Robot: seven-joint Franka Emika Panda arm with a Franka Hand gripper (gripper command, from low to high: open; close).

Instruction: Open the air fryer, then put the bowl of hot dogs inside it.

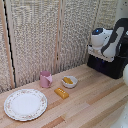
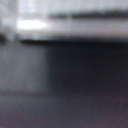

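The air fryer [image 1: 111, 68], a black box, stands at the exterior view's right on the wooden table. My arm's white wrist hangs right over its front top edge, and my gripper [image 1: 96, 53] is pressed close against it. Its fingers do not show clearly. I cannot make out the handle. The wrist view is a blur: a dark surface [image 2: 75, 75] fills it under a pale band. The cream bowl [image 1: 69, 82] with orange-yellow hot dogs [image 1: 67, 80] sits mid-table, well away from the gripper.
A pink mug [image 1: 46, 79] stands beside the bowl. An orange-yellow block [image 1: 61, 92] lies in front of the bowl. A large patterned plate [image 1: 25, 104] is at the exterior view's left front. Woven screens back the table.
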